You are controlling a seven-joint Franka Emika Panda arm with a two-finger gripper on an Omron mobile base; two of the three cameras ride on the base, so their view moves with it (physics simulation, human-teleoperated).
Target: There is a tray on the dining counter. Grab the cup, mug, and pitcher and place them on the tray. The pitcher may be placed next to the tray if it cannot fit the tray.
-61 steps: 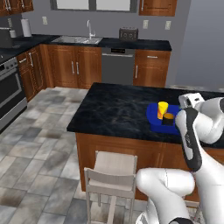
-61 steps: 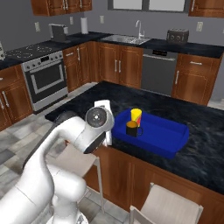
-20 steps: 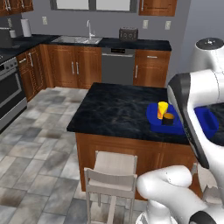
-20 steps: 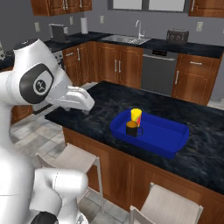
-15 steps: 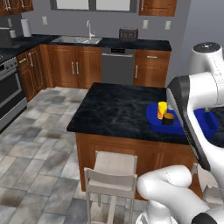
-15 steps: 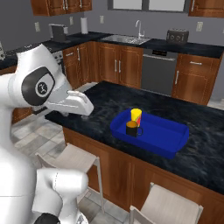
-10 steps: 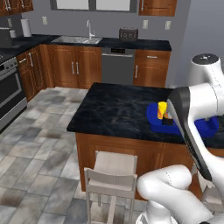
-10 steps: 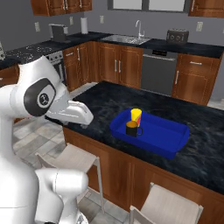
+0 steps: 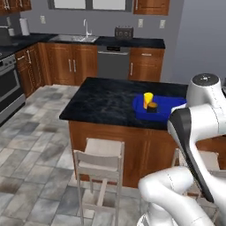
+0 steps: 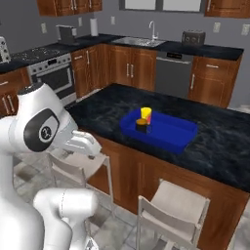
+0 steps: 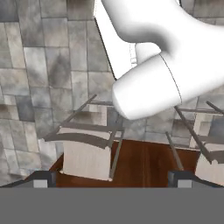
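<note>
Cup (image 10: 145,114) and mug (image 10: 141,123) both stand in the near-left corner of the tray (image 10: 171,138), touching or just beside each other, on the dining counter (image 10: 215,141). By my reading the pitcher is the step in hand; I cannot find it from here, possibly hidden or off to one side. Next move calls for locating it first. Fingers (image 11: 43,178) stand wide apart, holding nothing, aimed down at a stool (image 11: 85,148) and the tiled floor (image 11: 35,65).
</note>
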